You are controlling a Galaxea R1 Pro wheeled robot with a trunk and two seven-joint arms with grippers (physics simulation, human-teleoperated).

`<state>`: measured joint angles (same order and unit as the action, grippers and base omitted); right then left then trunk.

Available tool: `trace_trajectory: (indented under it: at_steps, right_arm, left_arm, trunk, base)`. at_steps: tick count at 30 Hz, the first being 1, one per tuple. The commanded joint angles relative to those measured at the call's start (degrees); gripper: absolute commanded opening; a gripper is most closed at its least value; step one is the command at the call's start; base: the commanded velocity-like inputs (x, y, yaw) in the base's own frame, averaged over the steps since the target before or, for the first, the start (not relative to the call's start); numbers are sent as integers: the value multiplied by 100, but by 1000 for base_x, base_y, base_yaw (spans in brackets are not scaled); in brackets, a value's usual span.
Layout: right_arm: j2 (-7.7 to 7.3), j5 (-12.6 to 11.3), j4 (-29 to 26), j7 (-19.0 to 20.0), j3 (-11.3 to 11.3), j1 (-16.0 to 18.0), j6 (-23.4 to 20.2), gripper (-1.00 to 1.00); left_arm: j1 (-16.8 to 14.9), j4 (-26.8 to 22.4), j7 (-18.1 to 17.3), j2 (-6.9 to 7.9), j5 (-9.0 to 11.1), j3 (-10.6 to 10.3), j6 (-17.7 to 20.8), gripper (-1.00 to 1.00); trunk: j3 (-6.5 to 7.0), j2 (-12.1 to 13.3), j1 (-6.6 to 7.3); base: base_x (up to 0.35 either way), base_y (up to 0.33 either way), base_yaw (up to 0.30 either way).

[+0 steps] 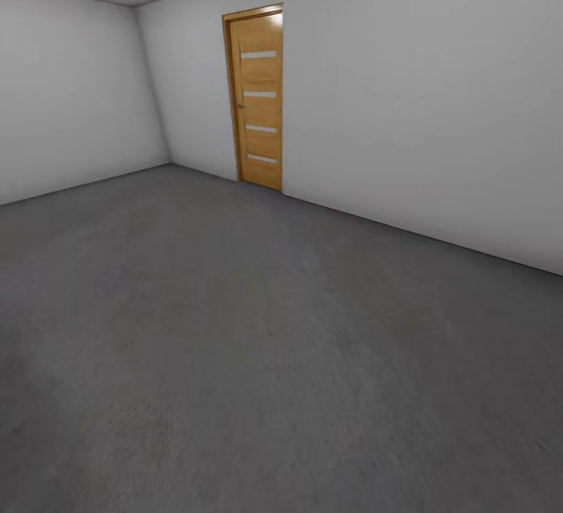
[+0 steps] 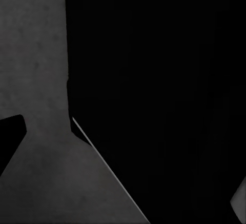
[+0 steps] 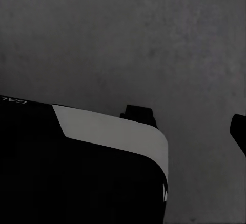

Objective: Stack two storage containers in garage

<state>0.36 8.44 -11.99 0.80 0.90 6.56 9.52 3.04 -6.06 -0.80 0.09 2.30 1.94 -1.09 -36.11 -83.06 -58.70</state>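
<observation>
I am in the garage, looking across its dark grey floor (image 1: 258, 356) toward white walls. The two storage containers and the living room are out of view. In the right wrist view my right gripper (image 3: 188, 124) is open above the floor, its dark fingertips (image 3: 138, 112) spread wide with nothing between them. In the left wrist view my left gripper (image 2: 124, 167) hangs beside my own black body, one dark fingertip (image 2: 10, 137) at one edge and the other lost against my body, far apart and holding nothing.
A wood-panelled door (image 1: 258, 98) stands shut in the far wall, near the room's corner (image 1: 152, 83). White walls (image 1: 438, 106) bound the room ahead and to the left. My dark base with a white panel (image 3: 113, 131) lies below the right gripper.
</observation>
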Motion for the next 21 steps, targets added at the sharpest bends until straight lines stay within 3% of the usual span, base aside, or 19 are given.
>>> trace_trajectory:
  at_steps: [1, 16, 21]
  right_arm:
    - [-1, 28, 4, -1, 6, 3, 15, 100]
    - [-1, 35, 4, -1, 6, 3, 15, 100]
    - [-1, 35, 10, -1, 6, 3, 15, 100]
  left_arm:
    - [4, -9, -8, -1, 24, 17, -5, 100]
    - [4, -9, -8, -1, 25, 17, -5, 100]
    - [4, -9, -8, -1, 25, 17, -5, 100]
  trunk:
    - [-4, -2, -3]
    - [-4, -2, -3]
    - [-4, -2, -3]
  base:
    - [282, 225, 0]
    - [281, 223, 0]
    - [275, 58, 0]
